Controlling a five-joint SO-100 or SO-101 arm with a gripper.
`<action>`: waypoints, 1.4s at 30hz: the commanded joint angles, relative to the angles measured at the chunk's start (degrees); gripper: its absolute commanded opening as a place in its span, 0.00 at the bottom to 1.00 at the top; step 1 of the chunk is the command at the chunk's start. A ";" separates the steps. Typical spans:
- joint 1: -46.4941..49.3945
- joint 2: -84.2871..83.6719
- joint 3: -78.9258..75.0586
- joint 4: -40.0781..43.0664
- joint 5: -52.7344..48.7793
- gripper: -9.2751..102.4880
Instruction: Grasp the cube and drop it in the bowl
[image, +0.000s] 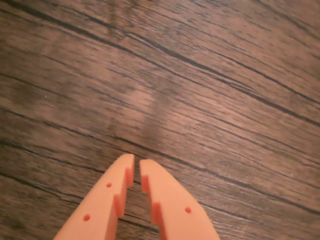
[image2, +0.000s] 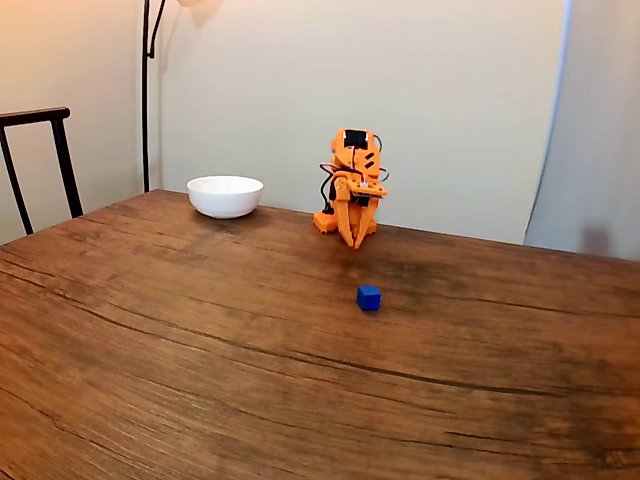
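Note:
A tiny blue cube (image2: 369, 297) lies on the wooden table, a short way in front of the folded orange arm. The white bowl (image2: 225, 195) stands at the back left of the table, left of the arm's base. My orange gripper (image2: 355, 240) points down close to the table beside the base, well behind the cube. In the wrist view the gripper (image: 136, 164) enters from the bottom edge, its two fingers almost together with a thin gap and nothing between them, over bare wood.
The wooden table (image2: 200, 340) stretches wide toward the front. A dark chair back (image2: 40, 150) stands at the left edge and a lamp pole (image2: 146, 90) rises behind the bowl. A plain wall closes the back.

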 joint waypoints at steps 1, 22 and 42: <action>0.26 0.35 -1.05 -0.97 -3.96 0.08; 1.67 -0.88 -18.11 -0.44 -8.00 0.08; 3.34 -49.66 -55.11 -0.97 1.67 0.08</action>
